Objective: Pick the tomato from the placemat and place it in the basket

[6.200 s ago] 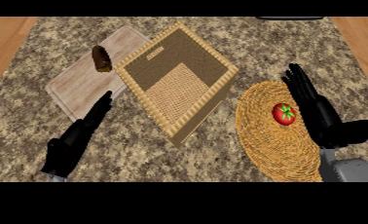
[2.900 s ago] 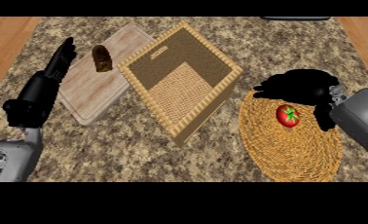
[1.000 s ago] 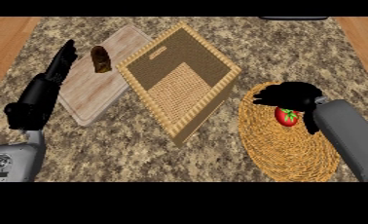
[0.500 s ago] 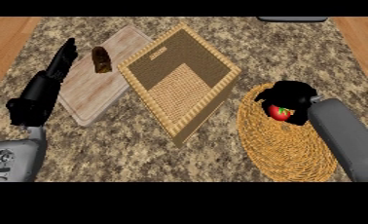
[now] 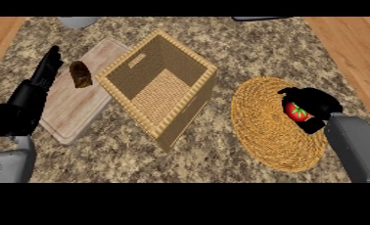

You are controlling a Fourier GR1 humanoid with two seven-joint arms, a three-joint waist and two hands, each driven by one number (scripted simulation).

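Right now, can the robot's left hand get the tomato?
Probably not. The left hand rests open at the far left, over the cutting board, with the basket between it and the tomato. The right hand is already curled round the tomato on the placemat.

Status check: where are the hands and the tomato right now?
Right robot hand curled round the small red tomato, on the round woven placemat. Left robot hand open, over the wooden cutting board. Square wicker basket unobstructed.
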